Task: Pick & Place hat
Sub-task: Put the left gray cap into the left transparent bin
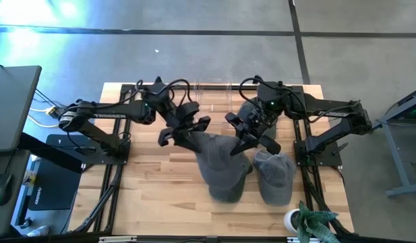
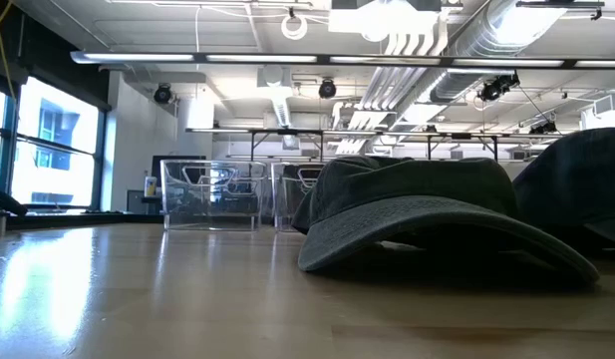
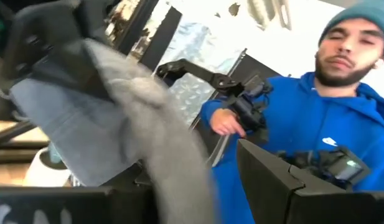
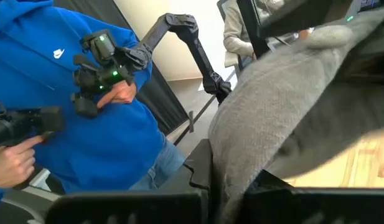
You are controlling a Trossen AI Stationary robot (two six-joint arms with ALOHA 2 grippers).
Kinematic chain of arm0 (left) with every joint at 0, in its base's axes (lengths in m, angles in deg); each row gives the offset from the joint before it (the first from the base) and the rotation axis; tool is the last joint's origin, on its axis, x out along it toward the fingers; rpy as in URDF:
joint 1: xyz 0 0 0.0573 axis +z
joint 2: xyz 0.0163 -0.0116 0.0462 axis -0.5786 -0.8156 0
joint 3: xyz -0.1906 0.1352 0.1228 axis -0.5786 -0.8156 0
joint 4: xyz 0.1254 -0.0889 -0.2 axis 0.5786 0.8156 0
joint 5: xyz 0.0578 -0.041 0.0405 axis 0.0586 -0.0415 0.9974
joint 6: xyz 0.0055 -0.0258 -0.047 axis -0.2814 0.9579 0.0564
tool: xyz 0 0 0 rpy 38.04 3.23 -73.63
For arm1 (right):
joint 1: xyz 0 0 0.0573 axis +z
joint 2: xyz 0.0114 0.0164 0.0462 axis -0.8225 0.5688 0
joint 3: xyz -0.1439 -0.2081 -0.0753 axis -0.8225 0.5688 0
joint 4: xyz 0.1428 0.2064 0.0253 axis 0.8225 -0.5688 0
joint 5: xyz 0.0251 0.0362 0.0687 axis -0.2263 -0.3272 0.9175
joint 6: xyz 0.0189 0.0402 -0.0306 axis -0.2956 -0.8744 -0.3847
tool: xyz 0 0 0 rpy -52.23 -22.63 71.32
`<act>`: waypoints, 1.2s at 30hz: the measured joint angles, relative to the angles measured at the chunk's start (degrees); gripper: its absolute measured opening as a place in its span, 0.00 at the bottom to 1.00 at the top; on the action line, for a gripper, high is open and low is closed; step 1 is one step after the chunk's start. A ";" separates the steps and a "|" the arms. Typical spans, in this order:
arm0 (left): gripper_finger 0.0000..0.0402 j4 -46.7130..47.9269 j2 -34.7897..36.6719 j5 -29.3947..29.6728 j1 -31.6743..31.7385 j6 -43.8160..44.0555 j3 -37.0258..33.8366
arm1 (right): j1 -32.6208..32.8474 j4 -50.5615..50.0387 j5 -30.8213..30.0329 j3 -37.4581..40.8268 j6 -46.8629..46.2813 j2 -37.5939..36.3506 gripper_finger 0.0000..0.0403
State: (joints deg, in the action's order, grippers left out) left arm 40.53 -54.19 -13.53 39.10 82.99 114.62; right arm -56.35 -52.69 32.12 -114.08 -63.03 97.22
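- The left arm reaches in from about nine o'clock, bent at the elbow, its forearm running across the far half of the table toward the centre.
- The left end effector sits just left of centre, angled down toward five o'clock. Its fingers are closed partway on the grey fabric of a hat; in the left wrist view the cloth drapes across and hangs between them.
- That grey hat hangs in the air above the centre of the table, its crown pulled up toward twelve o'clock where both end effectors meet it, the rest trailing toward six o'clock.
- The right end effector is just right of centre, tilted toward seven o'clock, fingers fully closed and pinching the same hat's upper edge; grey cloth fills its wrist view.
- The right arm folds back toward three o'clock, elbow raised over its base.
- A second hat rests flat on the table at about four o'clock, just beside the first.
- Clear plastic bins stand at twelve o'clock along the far edge.
- A person in a blue hoodie sits beyond the table, holding handheld controllers.
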 joint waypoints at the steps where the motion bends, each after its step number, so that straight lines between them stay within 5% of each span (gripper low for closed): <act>1: 0.40 -0.21 -0.21 0.62 -0.04 0.08 0.06 | 0.00 0.02 -0.01 0.00 0.46 0.00 0.01; 9: 0.35 -5.30 -1.77 1.70 0.00 3.53 -0.01 | 0.00 -0.27 -0.02 0.00 0.65 0.02 0.01; 19: 0.04 -5.61 -1.66 0.06 0.00 5.36 -0.01 | 0.00 -1.20 -0.06 0.00 0.46 -0.02 0.08; 31: 0.01 2.64 -1.62 2.83 0.02 1.07 -0.01 | 0.70 6.38 -1.25 -0.02 -5.16 2.91 0.47; 36: 0.01 5.13 -1.62 3.71 0.00 -0.45 -0.01 | 0.60 9.67 0.25 -0.02 -9.63 3.85 0.56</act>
State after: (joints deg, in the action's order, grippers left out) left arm 45.66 -55.81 -9.81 39.10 82.54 114.62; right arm -55.75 -43.01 32.37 -114.10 -72.66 101.07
